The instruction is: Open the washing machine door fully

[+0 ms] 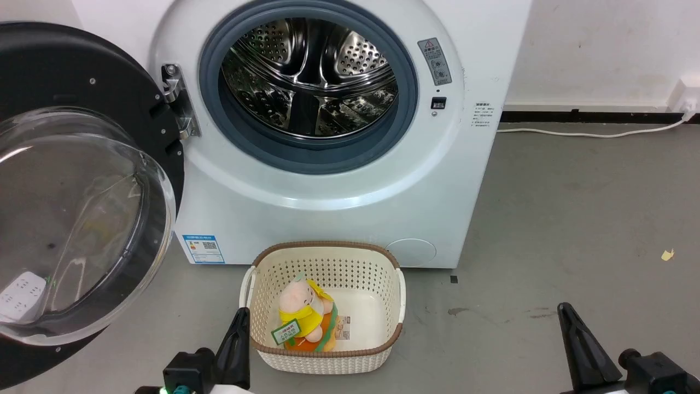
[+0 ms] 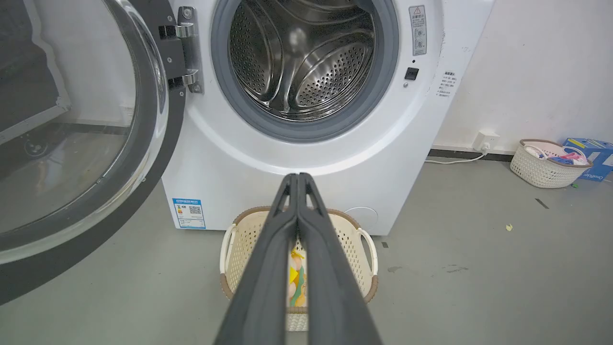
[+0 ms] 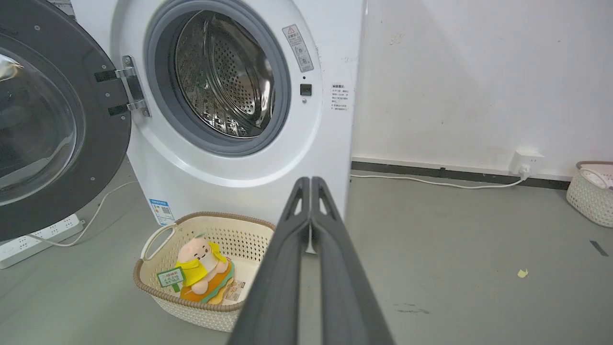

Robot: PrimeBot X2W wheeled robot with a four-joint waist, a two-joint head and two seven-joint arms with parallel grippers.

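Pinched shut, empty, left gripper [image 2: 298, 177] and right gripper [image 3: 310, 180] hover low; washing machine door [image 1: 82, 191] seems fully open, nothing left to pull.

You'll see the washing machine door [image 1: 82, 186] has a glossy black plastic rim around smooth clear glass, hung on a bright metal hinge [image 1: 178, 101]. The washing machine [image 1: 339, 219] has a smooth, lightly glossy white front. Its drum [image 1: 311, 76] is mirror-shiny perforated steel inside a matt grey rubber ring [image 1: 306, 160]. The basket [image 1: 328, 271] is cream perforated plastic, the toy [image 1: 303, 314] soft cloth, the floor [image 1: 574, 219] dull grey and scuffed.
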